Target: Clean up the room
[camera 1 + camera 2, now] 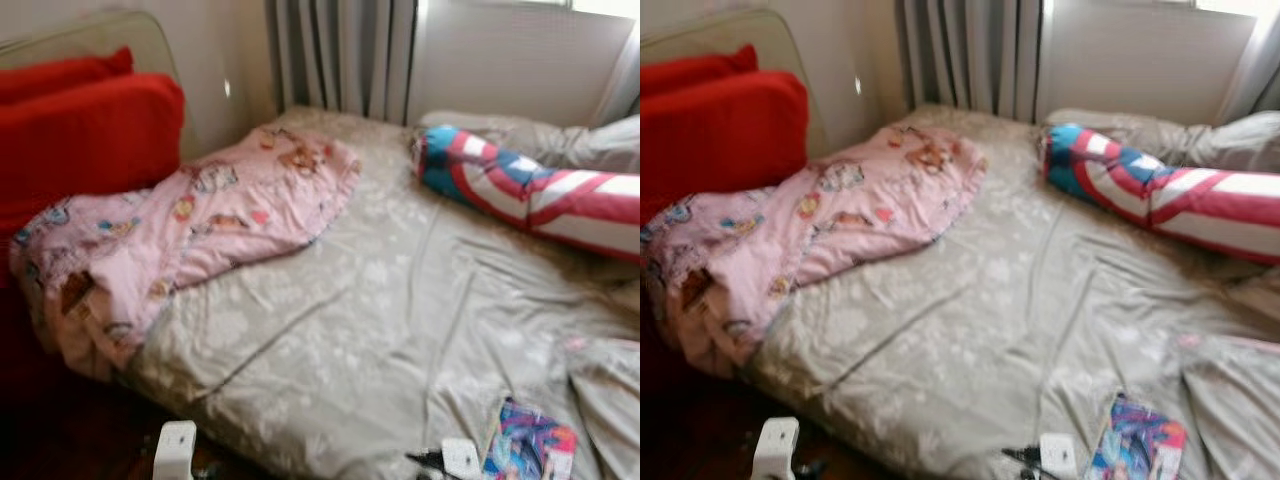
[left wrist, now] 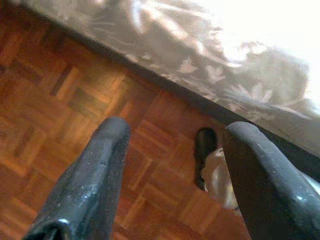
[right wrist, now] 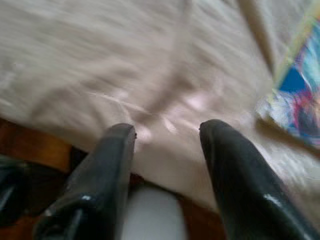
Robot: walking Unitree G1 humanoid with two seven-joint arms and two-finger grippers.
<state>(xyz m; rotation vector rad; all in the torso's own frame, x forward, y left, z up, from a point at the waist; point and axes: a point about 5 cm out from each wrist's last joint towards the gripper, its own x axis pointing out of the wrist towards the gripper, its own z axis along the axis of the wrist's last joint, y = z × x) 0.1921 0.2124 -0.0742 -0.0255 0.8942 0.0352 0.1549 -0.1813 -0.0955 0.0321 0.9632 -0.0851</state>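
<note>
barely begun: pink cartoon blanket [image 1: 190, 235] still crumpled, well beyond both claws. colourful booklet [image 3: 300, 95] lying just beside right claw [image 3: 167, 131], spread and empty. left claw [image 2: 175, 130] likewise spread, empty, high over parquet floor [image 2: 65, 125].

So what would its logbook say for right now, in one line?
place: bedside | bed: pink blanket crumpled, striped pillow, colourful book near edge | left gripper: open, above floor | right gripper: open, at bed edge

Grey curtains [image 1: 340, 55] hang behind the bed. Parquet floor [image 2: 60, 125] lies beside it. White wall [image 1: 500, 60] adjoins the curtains.
</note>
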